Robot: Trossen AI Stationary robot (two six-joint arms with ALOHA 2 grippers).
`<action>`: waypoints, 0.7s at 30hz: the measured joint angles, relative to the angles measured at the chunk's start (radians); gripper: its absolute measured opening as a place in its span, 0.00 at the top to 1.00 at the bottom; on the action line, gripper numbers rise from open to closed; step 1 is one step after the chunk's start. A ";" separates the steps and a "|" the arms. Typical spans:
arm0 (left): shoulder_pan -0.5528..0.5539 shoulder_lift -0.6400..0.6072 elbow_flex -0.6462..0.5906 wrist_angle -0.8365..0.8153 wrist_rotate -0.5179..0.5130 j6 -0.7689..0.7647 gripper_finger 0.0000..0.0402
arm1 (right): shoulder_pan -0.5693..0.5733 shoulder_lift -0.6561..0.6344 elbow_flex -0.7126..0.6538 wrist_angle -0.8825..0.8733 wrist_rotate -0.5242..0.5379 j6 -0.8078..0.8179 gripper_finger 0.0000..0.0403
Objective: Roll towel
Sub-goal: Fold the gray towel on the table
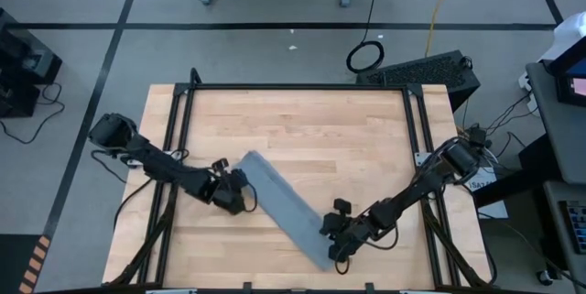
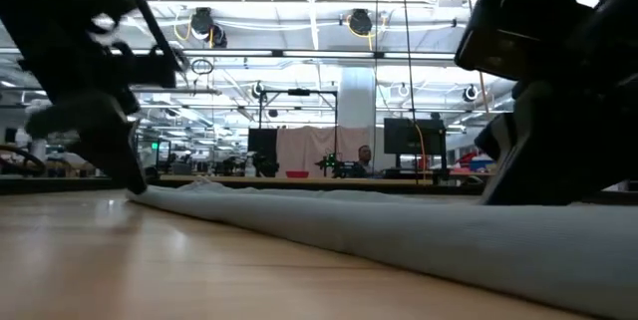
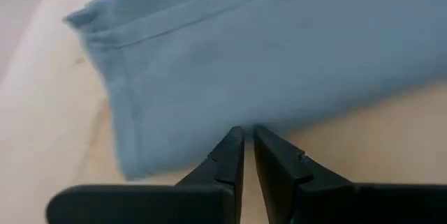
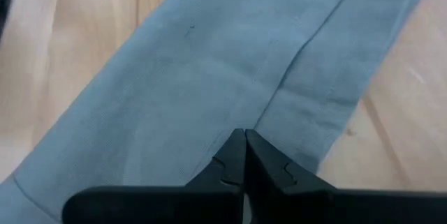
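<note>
The towel [image 1: 287, 204] lies folded into 1 long narrow strip on the wooden surface [image 1: 302, 120], its long axis running diagonally from the left arm's side toward the near edge on the right arm's side. Each end has an arm at it — the left gripper [image 1: 236, 190] sits at the far-left end with its fingers [image 3: 225, 161] nearly closed, tips at the cloth's edge; whether they pinch it, I cannot tell. The right gripper [image 1: 337, 233] sits at the near-right end, fingers [image 4: 234, 158] fully closed over the fabric. Rolling likely runs along the strip; bare wood lies open beyond it, little toward the near edge.
</note>
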 joint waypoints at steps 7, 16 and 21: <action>0.158 0.001 -0.037 0.015 -0.070 0.115 0.90 | 0.012 0.020 -0.003 0.052 0.024 0.097 1.00; 0.350 0.005 -0.084 0.262 -0.075 0.352 0.90 | 0.013 0.024 -0.006 0.090 0.087 0.189 1.00; 0.430 0.005 -0.075 0.307 -0.075 0.471 0.90 | 0.007 -0.006 -0.010 0.074 0.106 0.154 1.00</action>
